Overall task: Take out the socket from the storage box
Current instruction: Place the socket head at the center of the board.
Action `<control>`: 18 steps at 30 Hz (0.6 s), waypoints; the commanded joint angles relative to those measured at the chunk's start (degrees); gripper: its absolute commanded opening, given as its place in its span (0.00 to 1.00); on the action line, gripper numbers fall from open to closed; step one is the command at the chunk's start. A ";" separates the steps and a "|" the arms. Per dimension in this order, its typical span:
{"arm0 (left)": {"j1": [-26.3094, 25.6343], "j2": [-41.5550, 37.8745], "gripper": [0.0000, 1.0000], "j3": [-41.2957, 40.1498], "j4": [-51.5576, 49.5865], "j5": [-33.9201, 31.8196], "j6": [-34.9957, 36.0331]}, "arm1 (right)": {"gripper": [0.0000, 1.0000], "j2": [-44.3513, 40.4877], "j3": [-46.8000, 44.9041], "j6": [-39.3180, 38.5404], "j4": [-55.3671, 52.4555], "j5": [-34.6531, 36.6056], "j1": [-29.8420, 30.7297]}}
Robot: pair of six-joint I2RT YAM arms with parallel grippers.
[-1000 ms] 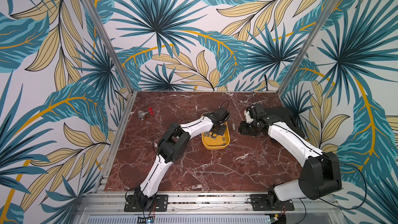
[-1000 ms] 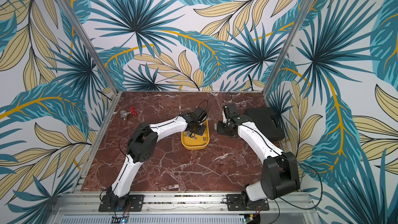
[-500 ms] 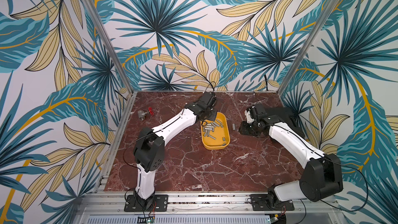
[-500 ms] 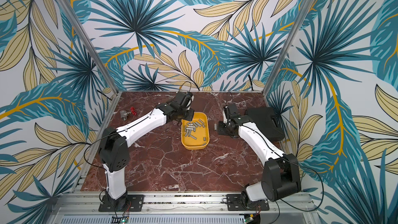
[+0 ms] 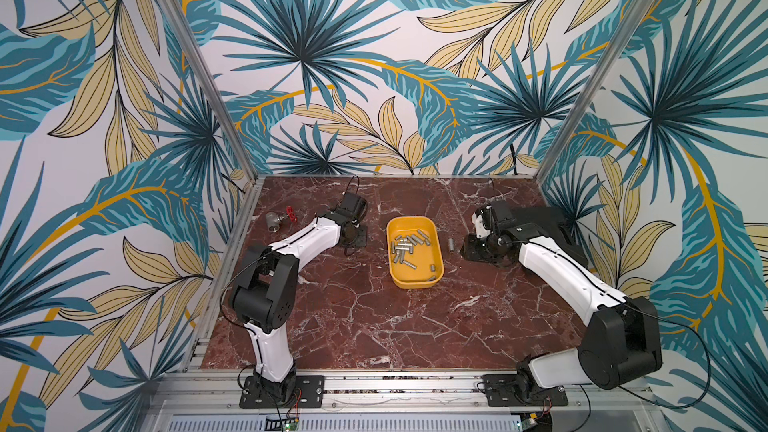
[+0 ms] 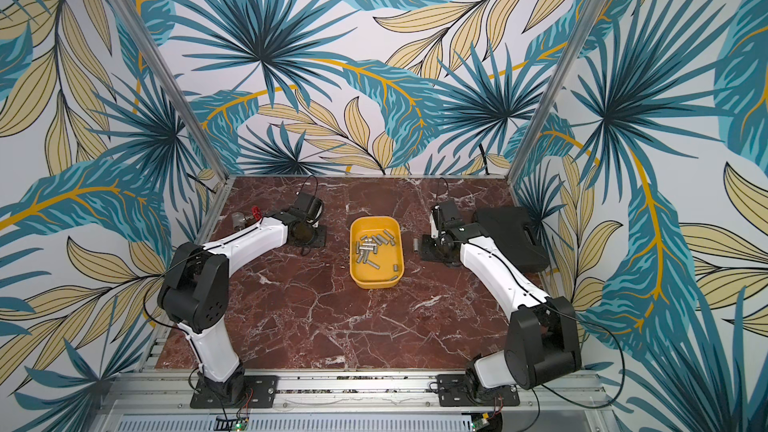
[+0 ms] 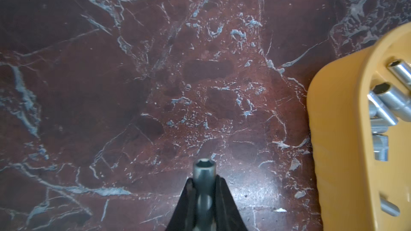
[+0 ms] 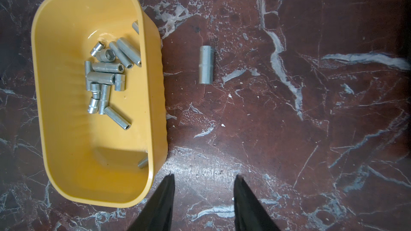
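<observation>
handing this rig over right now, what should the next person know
Left gripper: shut on a socket, held over the table beside the storage box, not yet set down.
Right gripper: open, empty, above the table beside the box.
Done: one loose socket lies on the table outside the box.
To do: a cluster of sockets in the box.

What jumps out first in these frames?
The yellow storage box mid-table, with a heap of silver sockets inside. The left claw is shut on one socket over bare marble beside the box. Another socket lies loose between the box and the open right claw.
</observation>
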 commanded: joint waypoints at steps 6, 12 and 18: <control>0.80 4.41 0.13 -1.01 3.21 1.63 -0.60 | 0.46 -1.28 -1.45 0.41 -0.45 -0.07 -0.16; 1.26 6.05 0.13 -0.44 2.63 1.63 -0.70 | 0.46 -1.24 -1.46 -0.10 -0.72 0.19 -0.16; 1.28 6.54 0.13 -1.05 2.48 1.75 -1.05 | 0.46 -1.09 -1.19 -0.08 -0.67 -0.09 -0.18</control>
